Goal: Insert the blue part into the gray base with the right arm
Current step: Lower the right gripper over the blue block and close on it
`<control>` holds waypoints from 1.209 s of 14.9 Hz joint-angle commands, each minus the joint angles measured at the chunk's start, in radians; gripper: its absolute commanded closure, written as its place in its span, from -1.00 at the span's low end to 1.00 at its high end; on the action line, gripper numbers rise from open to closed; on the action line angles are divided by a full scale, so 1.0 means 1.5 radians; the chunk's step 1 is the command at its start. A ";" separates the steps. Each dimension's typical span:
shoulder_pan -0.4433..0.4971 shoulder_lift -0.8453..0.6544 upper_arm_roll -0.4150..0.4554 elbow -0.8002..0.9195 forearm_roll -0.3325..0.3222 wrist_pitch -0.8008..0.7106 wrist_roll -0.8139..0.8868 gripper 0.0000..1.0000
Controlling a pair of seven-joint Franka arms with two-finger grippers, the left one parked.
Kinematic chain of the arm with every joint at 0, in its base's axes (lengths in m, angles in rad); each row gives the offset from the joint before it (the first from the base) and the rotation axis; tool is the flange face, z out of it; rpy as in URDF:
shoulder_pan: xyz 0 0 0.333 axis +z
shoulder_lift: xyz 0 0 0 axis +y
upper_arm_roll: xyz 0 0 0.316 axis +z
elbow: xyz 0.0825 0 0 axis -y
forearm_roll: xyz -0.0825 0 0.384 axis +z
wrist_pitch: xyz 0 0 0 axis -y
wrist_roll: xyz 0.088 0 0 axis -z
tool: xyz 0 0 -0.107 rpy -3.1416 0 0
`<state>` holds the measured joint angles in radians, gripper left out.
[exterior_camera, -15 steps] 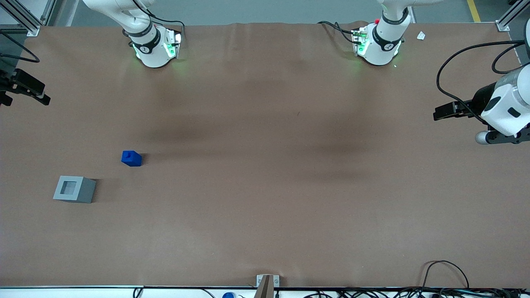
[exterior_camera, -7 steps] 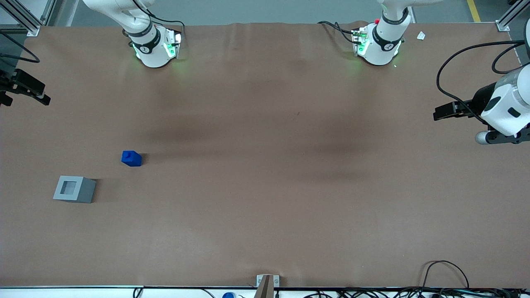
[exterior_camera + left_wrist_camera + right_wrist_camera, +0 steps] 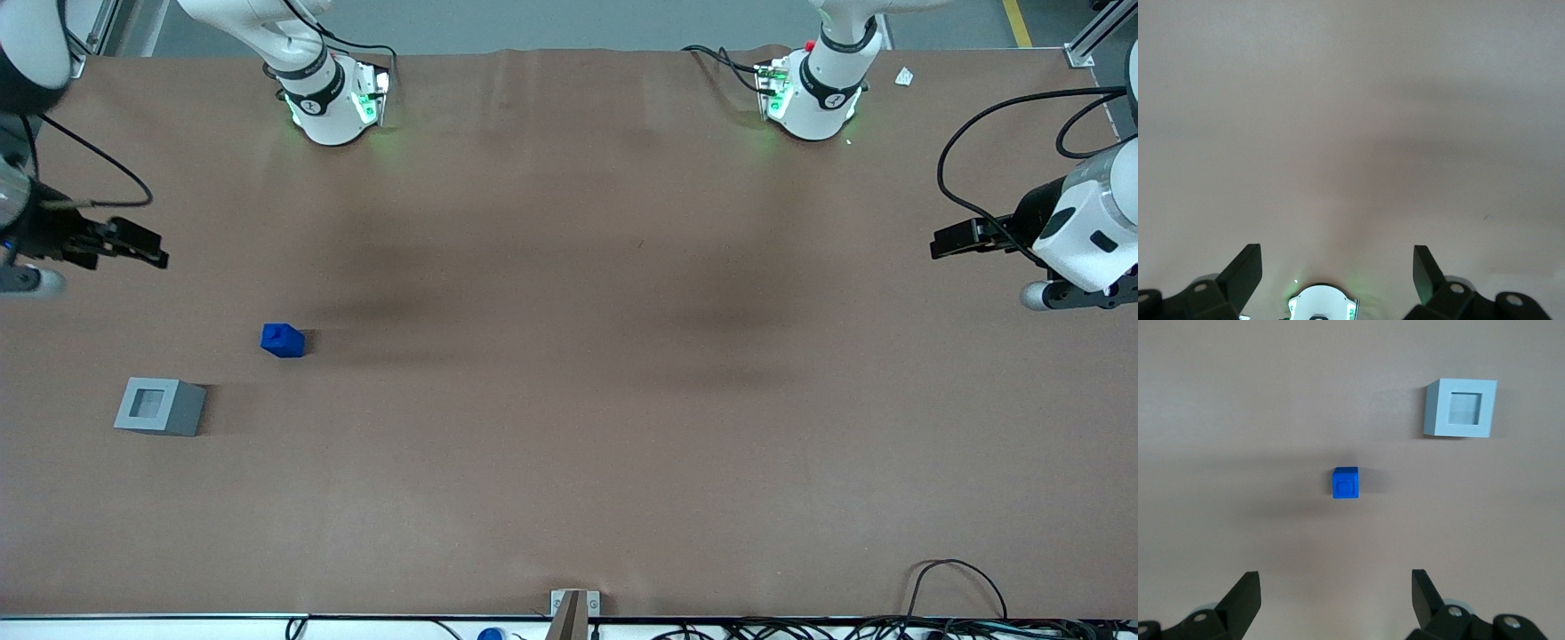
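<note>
Approach step — my gripper (image 3: 1335,600) hangs high with fingers (image 3: 1245,593) spread and empty, blue part (image 3: 283,340) upright on the table near gray base (image 3: 160,406) but apart from it; next I judge: descend, straddle the block, close squarely.

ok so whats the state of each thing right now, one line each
blue part: upright on the table, stud up, not gripped, not in the base
gray base: on the table, recess facing up and empty, apart from the blue part and nearer the front camera
gripper: open, empty, above the table, farther from the front camera than the blue part
</note>
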<state>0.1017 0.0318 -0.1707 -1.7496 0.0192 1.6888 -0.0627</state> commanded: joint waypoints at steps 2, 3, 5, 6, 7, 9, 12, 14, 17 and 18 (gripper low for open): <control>0.001 0.024 0.001 -0.062 0.003 0.077 -0.004 -1.00; 0.002 0.038 0.001 -0.069 0.003 0.095 -0.004 -1.00; 0.001 0.056 0.001 -0.092 0.002 0.144 -0.004 -1.00; 0.001 0.068 0.001 -0.109 0.003 0.167 -0.004 -1.00; 0.004 0.081 0.001 -0.123 0.003 0.194 -0.004 -1.00; 0.005 0.109 0.004 -0.154 0.003 0.252 -0.004 -1.00; 0.020 0.116 0.004 -0.241 0.003 0.373 -0.004 -0.95; 0.018 0.134 0.004 -0.256 0.003 0.397 -0.005 -0.88; 0.016 0.164 0.004 -0.257 0.001 0.414 -0.007 -0.77; 0.016 0.170 0.004 -0.257 0.001 0.415 -0.011 -0.75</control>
<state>0.1271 0.2778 -0.1627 -2.1191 0.0195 2.2885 -0.0656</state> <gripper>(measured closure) 0.097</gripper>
